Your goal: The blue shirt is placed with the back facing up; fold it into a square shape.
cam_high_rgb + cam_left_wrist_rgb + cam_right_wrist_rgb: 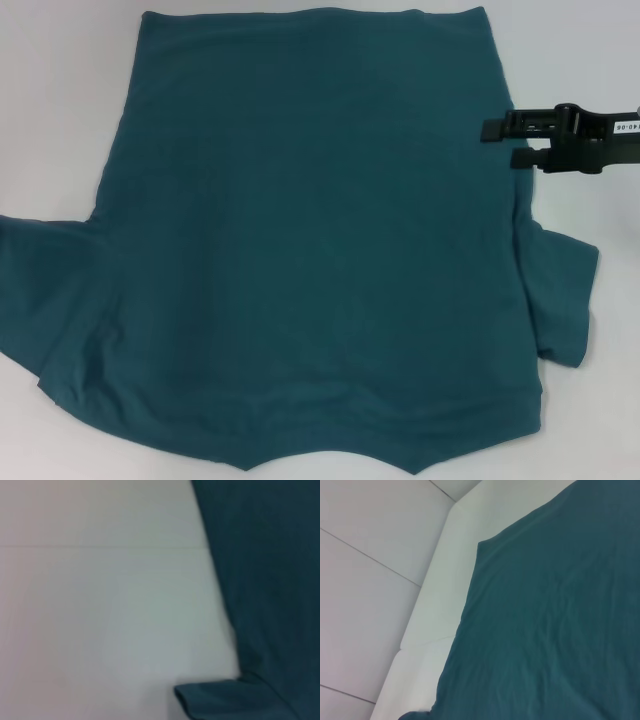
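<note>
The blue shirt (310, 250) lies flat, plain side up, across the white table (60, 100). At its right side edge the right gripper (500, 143) hovers, fingers parted, holding nothing. Soft and limp, the fabric should be pinched at that edge.

My work surface is a white table (60, 120), bare along its right margin. Directly on it I see one item: the blue shirt (310, 260), spread flat with its plain side up, hem at the far side, both short sleeves splayed outward.
</note>
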Controlling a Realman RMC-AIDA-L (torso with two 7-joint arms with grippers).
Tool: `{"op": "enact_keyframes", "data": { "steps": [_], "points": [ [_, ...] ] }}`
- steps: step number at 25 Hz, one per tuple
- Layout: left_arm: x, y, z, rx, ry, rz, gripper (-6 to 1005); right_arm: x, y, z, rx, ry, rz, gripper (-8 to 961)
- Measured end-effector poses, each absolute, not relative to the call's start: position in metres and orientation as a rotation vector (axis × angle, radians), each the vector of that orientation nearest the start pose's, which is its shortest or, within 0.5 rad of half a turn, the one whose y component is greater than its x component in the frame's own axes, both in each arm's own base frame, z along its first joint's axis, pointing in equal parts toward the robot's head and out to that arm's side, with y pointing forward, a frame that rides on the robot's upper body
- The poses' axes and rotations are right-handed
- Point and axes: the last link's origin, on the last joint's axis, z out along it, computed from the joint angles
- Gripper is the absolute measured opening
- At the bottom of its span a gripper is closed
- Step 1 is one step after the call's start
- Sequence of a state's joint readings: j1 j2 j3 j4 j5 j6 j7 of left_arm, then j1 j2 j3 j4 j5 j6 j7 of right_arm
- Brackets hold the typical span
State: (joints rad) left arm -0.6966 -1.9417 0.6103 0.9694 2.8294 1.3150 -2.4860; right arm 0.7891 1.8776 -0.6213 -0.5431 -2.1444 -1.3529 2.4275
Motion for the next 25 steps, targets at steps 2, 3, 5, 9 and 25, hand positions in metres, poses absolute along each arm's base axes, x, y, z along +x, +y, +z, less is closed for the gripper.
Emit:
{"op": "enact_keyframes", "data": {
  "steps": [2, 3, 5, 9, 25],
  "points": [
    [-0.303, 0.404, 0.129, -1.95, -1.42, 0.155, -1, 0.239, 0.427, 0.069, -2.187, 1.74, 0.665, 855],
    [-0.298, 0.405, 0.128, -1.962, -1.416, 0.164, -1, 0.239, 0.428, 0.069, -2.187, 1.74, 0.665, 855],
    [-0.287, 0.406, 0.124, -1.975, -1.417, 0.184, -1, 0.239, 0.428, 0.069, -2.187, 1.741, 0.666, 855],
    [-0.264, 0.409, 0.116, -2.012, -1.455, 0.22, -2, 0.24, 0.427, 0.069, -2.184, 1.744, 0.666, 855],
    [-0.206, 0.431, 0.067, -2.095, -1.554, 0.231, -2, 0.241, 0.427, 0.069, -2.181, 1.747, 0.664, 855]
  ]
}}
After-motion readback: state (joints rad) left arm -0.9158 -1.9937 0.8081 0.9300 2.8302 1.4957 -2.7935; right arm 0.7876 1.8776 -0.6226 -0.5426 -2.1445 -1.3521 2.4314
